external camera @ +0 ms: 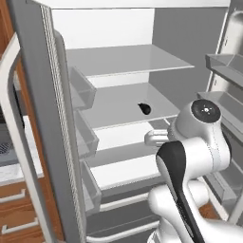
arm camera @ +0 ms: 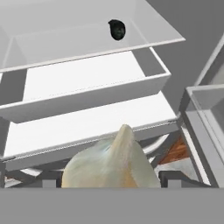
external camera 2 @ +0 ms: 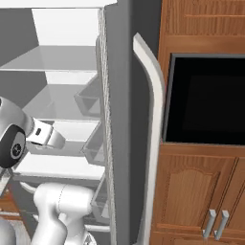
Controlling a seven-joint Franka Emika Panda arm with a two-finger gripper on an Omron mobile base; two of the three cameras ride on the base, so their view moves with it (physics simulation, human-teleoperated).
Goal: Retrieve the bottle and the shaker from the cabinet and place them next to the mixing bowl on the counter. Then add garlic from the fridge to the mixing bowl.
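A pale garlic bulb (arm camera: pixel 109 164) sits close up between my gripper (arm camera: pixel 107 183) fingers in the hand view, its pointed tip up; the gripper is shut on it. The hand is in front of the open fridge, level with the lower shelves (arm camera: pixel 87 122). In the left base view the arm's white wrist (external camera: pixel 154 137) reaches toward the fridge's lower shelf (external camera: pixel 128 168). The bottle, the shaker and the mixing bowl are out of view.
A small dark item (external camera: pixel 144 109) (arm camera: pixel 117 29) lies on a middle fridge shelf. Open fridge doors with bins stand at the left (external camera: pixel 83 90) and at the right (external camera: pixel 223 66). Wooden cabinets and a black oven (external camera 2: pixel 206 100) are right of the fridge.
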